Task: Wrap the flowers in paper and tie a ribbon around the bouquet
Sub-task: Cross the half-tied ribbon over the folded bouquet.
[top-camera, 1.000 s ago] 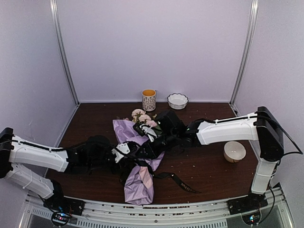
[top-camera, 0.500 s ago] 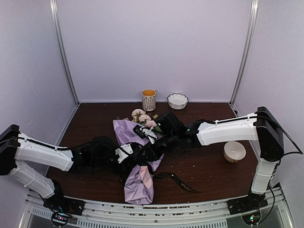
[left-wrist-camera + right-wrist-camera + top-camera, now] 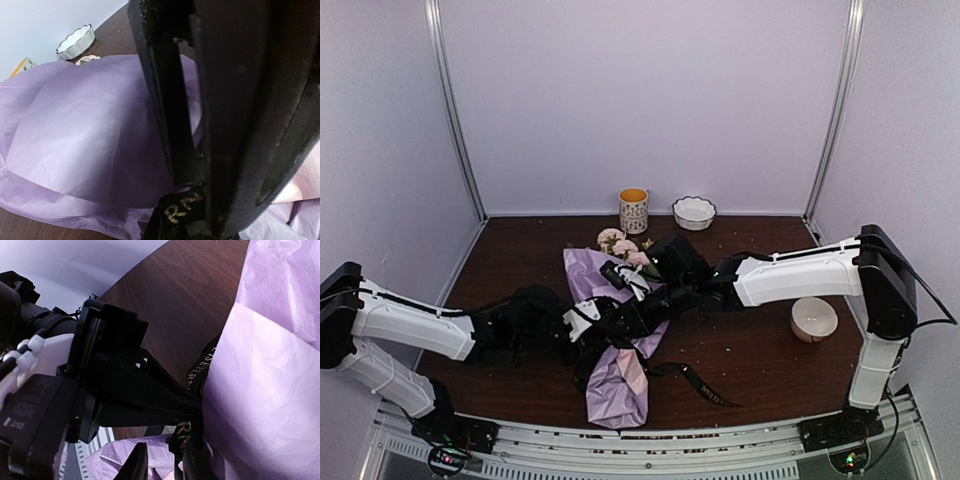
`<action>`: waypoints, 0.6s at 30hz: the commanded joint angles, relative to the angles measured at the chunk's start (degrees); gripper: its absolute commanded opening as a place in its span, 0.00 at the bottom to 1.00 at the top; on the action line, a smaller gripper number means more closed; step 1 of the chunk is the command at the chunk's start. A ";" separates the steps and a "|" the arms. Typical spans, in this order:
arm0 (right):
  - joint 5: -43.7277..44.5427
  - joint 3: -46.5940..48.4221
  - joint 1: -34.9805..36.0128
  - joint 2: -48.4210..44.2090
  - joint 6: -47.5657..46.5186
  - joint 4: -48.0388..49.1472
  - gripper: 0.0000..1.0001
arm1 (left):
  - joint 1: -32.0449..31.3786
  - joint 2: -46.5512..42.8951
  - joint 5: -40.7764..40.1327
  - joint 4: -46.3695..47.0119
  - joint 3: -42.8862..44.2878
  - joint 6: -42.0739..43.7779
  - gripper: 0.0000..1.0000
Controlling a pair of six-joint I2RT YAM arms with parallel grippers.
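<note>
The left pincer [image 3: 192, 220] is clenched on the black lettered ribbon [image 3: 181, 212], right over the bouquet [image 3: 618, 385]. The bouquet lies in the middle of the table [image 3: 760, 345], its wrapped tail near and its pink flowers [image 3: 620, 244] far. Just right of that grip, the right pincer [image 3: 162, 467] stands released, its fingers parted beside the same ribbon.

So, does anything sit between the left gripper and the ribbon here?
Nothing visible does: the left gripper has its fingers shut on the ribbon, next to the lilac paper.
</note>
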 commanded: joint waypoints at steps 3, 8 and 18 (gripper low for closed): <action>-0.20 1.02 -0.08 2.02 1.66 1.83 0.25 | -0.03 -4.16 0.48 3.89 -2.05 -1.82 0.00; -1.56 1.79 -0.03 3.17 2.46 2.47 0.28 | -0.03 -6.39 -0.81 5.31 -3.94 -2.14 0.00; -4.43 1.63 0.03 3.63 4.00 5.40 0.08 | -0.03 -5.89 -0.33 6.61 -4.39 -2.60 0.00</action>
